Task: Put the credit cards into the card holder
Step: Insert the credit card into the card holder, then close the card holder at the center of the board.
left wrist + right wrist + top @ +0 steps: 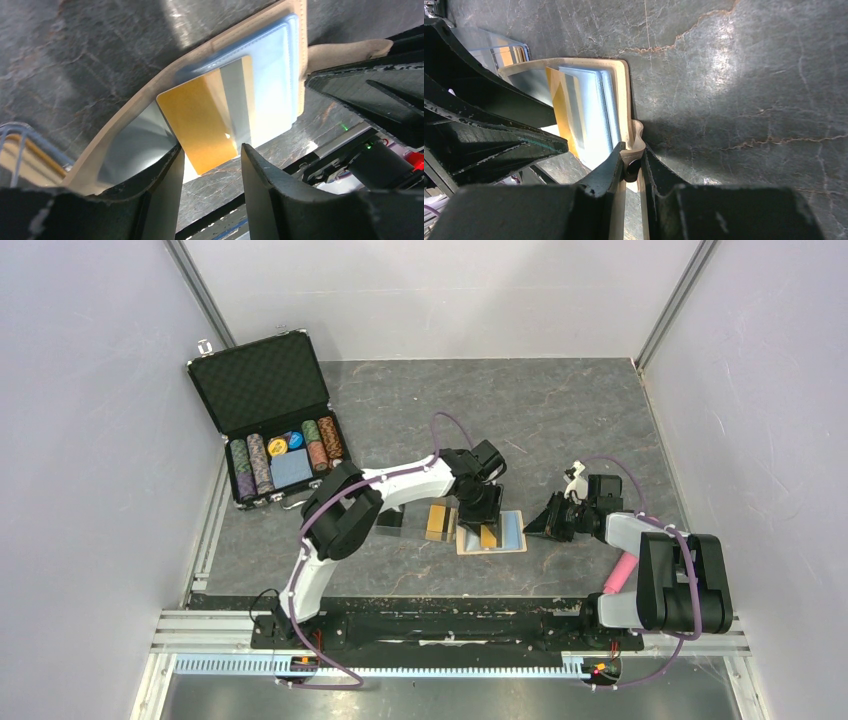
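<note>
The tan card holder (pixel 512 531) lies open on the dark table, blue lining up. A gold-orange credit card (pixel 200 125) rests on it, its far end tucked under the blue pocket (pixel 270 75) and its near corner sticking out over the wallet's edge. My left gripper (pixel 211 150) hangs just above that near corner, open, with nothing between its fingers. My right gripper (pixel 631 156) is shut on the holder's snap tab (pixel 636 137) at its right edge. A second gold-and-dark card (pixel 438 521) lies just left of the holder. A black card shows by the left arm.
An open black foam-lined case (pixel 262 390) with poker chips stands at the back left. A clear plastic sleeve (pixel 390 518) lies under the left arm. Grey walls close in both sides. The arms' base rail (pixel 450 625) runs along the near edge.
</note>
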Available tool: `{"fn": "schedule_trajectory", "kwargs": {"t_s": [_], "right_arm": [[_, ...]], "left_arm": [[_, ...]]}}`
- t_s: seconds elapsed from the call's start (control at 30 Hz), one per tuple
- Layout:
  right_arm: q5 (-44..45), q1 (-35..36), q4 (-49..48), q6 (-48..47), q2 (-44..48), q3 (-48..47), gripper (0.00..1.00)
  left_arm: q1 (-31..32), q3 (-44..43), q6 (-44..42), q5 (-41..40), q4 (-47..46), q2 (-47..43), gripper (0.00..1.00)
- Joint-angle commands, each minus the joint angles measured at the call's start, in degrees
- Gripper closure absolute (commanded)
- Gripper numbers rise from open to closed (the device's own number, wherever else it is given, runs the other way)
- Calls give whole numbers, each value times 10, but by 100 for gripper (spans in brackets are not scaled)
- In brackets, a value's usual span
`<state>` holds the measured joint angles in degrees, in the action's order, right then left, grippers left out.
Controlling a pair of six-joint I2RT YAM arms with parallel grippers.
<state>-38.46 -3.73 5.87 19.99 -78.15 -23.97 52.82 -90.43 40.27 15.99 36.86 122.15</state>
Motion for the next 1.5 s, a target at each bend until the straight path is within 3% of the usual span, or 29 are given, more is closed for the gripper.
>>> {"fn": "schedule_trajectory", "kwargs": {"t_s": [0.0, 0.27, 0.47, 0.8, 0.93, 1.2, 1.47], "right_arm": [[29, 0, 27, -13, -12, 16, 100], [32, 0, 27, -12, -7, 15, 100], [57, -16, 43, -11, 22, 19, 100], [73, -69, 73, -22, 63, 22, 100], [62, -77, 77, -31, 60, 23, 100], [47, -78, 76, -35, 51, 23, 100], [38, -78, 69, -36, 43, 29, 100]], "left_arm": [[13, -41, -33, 22, -3, 26, 49], [36, -125, -43, 68, 1, 60, 48], [36, -125, -67, 23, 42, 39, 41], [23, -86, -72, -31, 37, -24, 29], [-2, -40, -53, -19, 1, -39, 28], [-42, 27, -41, -67, 20, -46, 27], [-41, 65, 26, 67, -124, -31, 27]]}}
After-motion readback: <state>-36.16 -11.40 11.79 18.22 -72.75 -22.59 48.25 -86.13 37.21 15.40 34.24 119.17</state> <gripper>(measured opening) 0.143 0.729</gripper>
